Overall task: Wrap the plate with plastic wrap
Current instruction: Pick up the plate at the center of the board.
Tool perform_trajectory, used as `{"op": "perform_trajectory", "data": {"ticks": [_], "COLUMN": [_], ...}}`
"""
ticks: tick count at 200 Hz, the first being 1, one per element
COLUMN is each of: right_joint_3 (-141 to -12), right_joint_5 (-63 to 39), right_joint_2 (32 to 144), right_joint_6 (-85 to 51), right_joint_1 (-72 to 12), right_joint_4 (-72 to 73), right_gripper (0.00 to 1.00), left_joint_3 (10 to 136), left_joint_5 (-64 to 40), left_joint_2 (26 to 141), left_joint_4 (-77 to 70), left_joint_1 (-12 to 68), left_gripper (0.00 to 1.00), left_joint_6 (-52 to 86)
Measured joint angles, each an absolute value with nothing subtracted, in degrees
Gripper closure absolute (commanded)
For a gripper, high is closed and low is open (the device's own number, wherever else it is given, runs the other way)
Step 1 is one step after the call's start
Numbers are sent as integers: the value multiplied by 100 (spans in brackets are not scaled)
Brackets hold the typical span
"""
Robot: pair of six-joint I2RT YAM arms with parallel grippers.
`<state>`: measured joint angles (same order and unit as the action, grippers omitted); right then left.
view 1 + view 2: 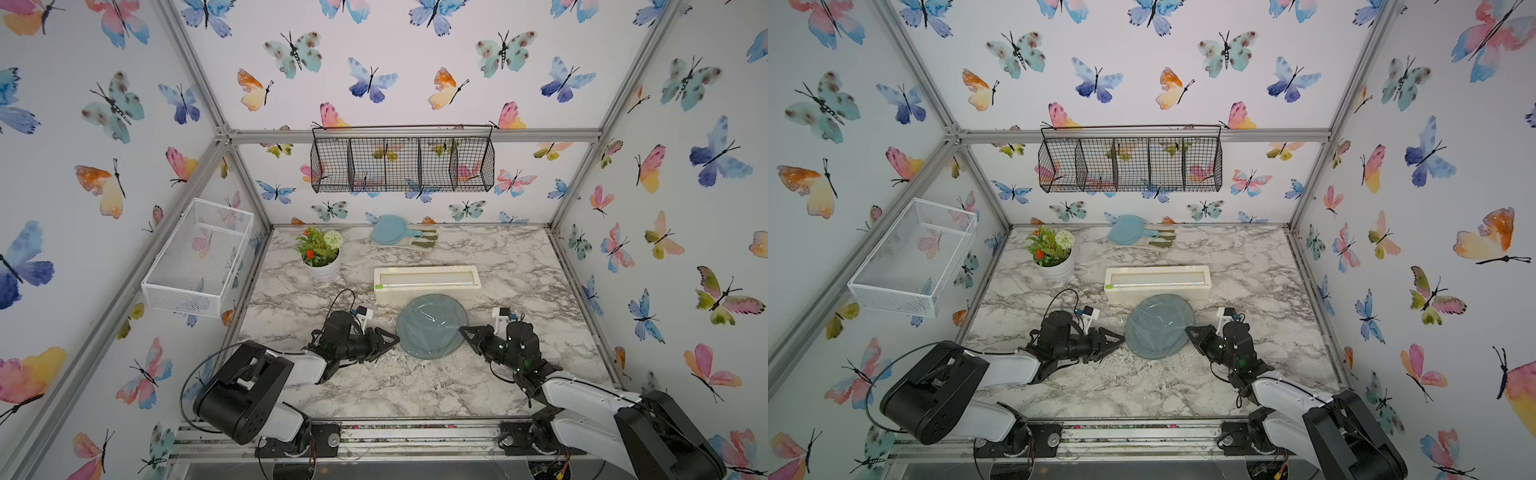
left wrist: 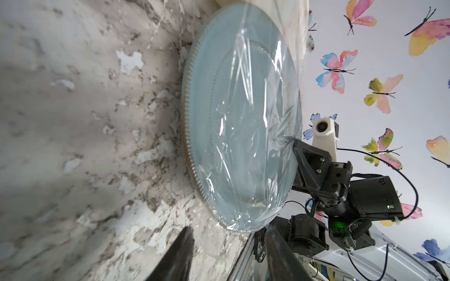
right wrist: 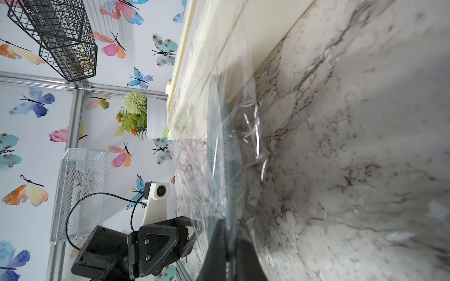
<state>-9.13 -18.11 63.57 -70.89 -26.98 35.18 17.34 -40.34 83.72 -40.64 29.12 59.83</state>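
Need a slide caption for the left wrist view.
Plastic wrap lies over the plate; right gripper pinches it at the rim.

Only blurred black tips of the left gripper (image 2: 229, 231) show in its wrist view, the rest cut off. The right gripper (image 3: 231, 233) shows clearly there, but with thin transparent plastic wrap (image 3: 194, 182) veiling the round grey-blue plate (image 3: 232, 165) ahead of it, so whether the rim is pinched as well can't be told.

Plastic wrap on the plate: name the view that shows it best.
Left wrist view: the plastic wrap lies face-on across the plate, wrinkles and glints clear. Both top views show only faint glints; the right wrist view shows it edge-on and blurred.
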Motion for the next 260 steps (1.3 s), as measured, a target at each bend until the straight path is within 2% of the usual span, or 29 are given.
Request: {"op": "perform_trajectory", "data": {"ticks": [60, 123, 131, 140, 150, 203, 218, 231, 260], "right_joint_3": [-913, -910, -910, -910, -910, -897, -882, -880, -882], "right_joint_5": [-1793, -1791, -1791, -1791, -1791, -1678, -1678, -1684, -1688], "right_joint_2": [6436, 6560, 6571, 6578, 6578, 6567, 6521, 6486, 6488], "right_joint_6": [-7242, -7404, -7417, -7411, -7395, -7389, -7450, -7489, -7566], "right_joint_1": [-2696, -2696, -2696, -2698, -2698, -2692, -2692, -2692, -2694], "right_joint_4": [3647, 3881, 3911, 3944, 3942, 3929, 3957, 4029, 4071], "right_gripper": [98, 98, 98, 98, 98, 98, 98, 98, 98], "left_joint_3": [1789, 1691, 1686, 1680, 1680, 1551, 1538, 1525, 1385], "left_joint_5": [-4040, -4010, -4003, -4001, -4001, -3975, -3970, -3970, -3920], "left_joint_2": [8803, 8945, 9011, 9070, 9133, 9537, 9603, 9614, 9570], "left_joint_4": [-4541, -4678, -4733, -4799, -4904, -5566, -5616, -5662, -5763], "left_joint_1": [3081, 3238, 3238, 3238, 3238, 3238, 3253, 3277, 3280], "left_gripper": [66, 69, 73, 83, 89, 99, 97, 83, 63], "left_joint_6": [6108, 6136, 6149, 6167, 6204, 6431, 6479, 6504, 6543]}}
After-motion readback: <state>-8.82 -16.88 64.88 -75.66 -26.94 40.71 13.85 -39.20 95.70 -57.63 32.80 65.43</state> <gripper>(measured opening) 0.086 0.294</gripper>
